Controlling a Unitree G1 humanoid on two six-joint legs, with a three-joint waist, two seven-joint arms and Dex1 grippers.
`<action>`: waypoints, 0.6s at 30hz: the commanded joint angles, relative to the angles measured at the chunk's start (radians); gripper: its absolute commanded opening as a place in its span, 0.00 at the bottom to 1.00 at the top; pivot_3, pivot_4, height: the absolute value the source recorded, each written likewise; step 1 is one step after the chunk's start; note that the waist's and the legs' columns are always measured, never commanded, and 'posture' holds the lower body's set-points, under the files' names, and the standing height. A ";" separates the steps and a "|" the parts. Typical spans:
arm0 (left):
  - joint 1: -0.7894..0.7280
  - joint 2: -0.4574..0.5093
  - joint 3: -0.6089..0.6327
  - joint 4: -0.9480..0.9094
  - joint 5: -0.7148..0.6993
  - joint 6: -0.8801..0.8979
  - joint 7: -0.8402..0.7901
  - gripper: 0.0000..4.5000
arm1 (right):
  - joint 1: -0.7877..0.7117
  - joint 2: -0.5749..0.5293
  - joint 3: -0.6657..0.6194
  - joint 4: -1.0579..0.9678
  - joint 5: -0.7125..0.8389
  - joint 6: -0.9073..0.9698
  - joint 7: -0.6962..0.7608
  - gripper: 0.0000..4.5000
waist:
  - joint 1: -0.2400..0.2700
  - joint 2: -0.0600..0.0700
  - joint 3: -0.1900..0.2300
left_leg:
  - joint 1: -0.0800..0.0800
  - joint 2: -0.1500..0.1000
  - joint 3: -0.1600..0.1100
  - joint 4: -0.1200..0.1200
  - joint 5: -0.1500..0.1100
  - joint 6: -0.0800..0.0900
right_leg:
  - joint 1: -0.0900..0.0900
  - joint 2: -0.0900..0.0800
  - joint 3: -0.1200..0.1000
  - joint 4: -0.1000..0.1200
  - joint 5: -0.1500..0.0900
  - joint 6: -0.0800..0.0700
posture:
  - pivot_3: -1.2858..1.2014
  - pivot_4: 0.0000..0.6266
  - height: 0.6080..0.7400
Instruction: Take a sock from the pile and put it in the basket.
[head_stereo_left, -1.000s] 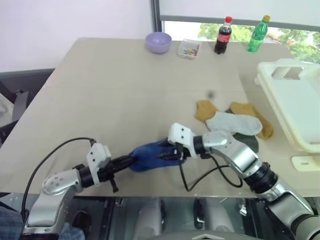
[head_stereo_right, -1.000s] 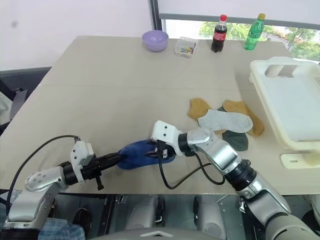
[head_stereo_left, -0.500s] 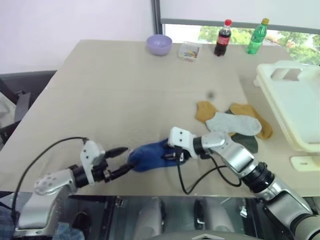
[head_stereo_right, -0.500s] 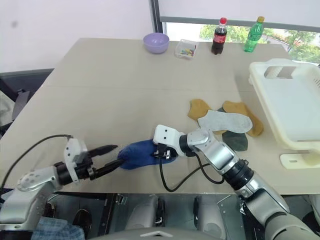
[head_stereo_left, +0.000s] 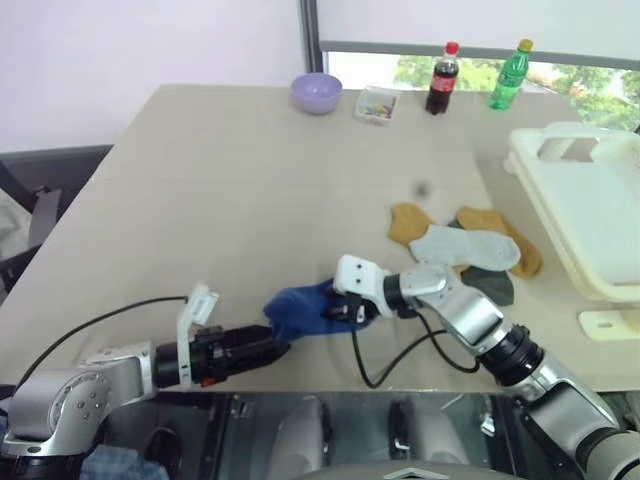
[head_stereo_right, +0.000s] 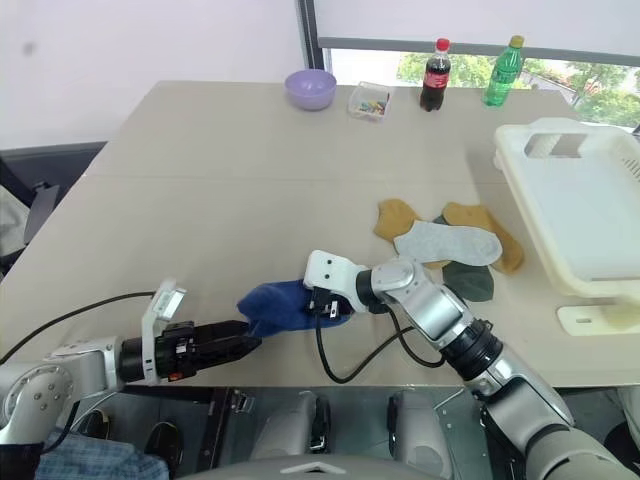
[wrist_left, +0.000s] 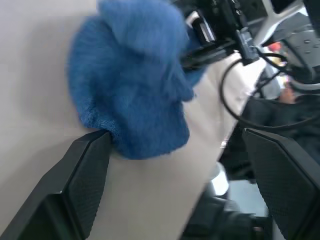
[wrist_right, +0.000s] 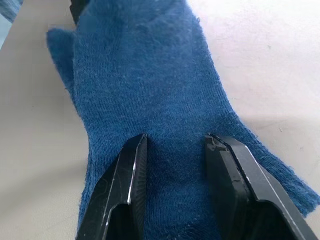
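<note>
Eye view: blue sock (head_stereo_left: 305, 310) lies on the table (head_stereo_left: 230, 190), well apart from the basket (head_stereo_left: 590, 215) and the pile (head_stereo_left: 465, 245). Right gripper (head_stereo_left: 345, 312) rests open on its near end; left gripper (head_stereo_left: 262, 348) just beside the far end.
Left wrist: jaws spread wide, sock between, not clamped.
Right wrist: jaws press into sock fabric.
Judgement: sock taken from pile; carry and drop into basket left

A broad beige table (head_stereo_left: 240, 190) is filling the room's middle. A pale lilac wall (head_stereo_left: 130, 40) is standing behind it on the left. At the far right, daylight is coming through a window (head_stereo_left: 590, 85) showing green foliage beneath a lowered white blind (head_stereo_left: 480, 20). A dark chair (head_stereo_left: 30, 190) is sitting at the table's left.
</note>
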 joint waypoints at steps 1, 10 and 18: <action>-0.010 -0.070 -0.018 0.068 -0.030 0.062 0.076 0.98 | 0.018 0.001 0.026 0.032 -0.036 0.013 -0.005 0.40 | 0.000 0.001 -0.001 | 0.001 0.000 0.000 0.000 0.000 0.000 | 0.001 0.000 0.000 0.000 0.000 0.000 | 0.52 0.24 0.97; -0.119 -0.288 0.079 0.153 -0.229 0.142 0.253 0.98 | 0.024 0.011 0.017 0.037 -0.055 0.010 -0.012 0.40 | 0.001 -0.001 -0.003 | 0.010 0.000 -0.001 -0.001 -0.001 -0.002 | 0.010 -0.001 -0.001 -0.001 0.000 0.000 | 0.52 0.24 0.97; -0.145 -0.354 0.068 0.161 -0.267 0.122 0.278 0.98 | 0.026 0.012 0.016 0.039 -0.064 0.007 -0.014 0.40 | 0.000 -0.002 -0.003 | 0.009 0.000 -0.001 -0.002 -0.001 -0.001 | 0.010 -0.001 -0.001 -0.002 0.000 0.000 | 0.52 0.24 0.97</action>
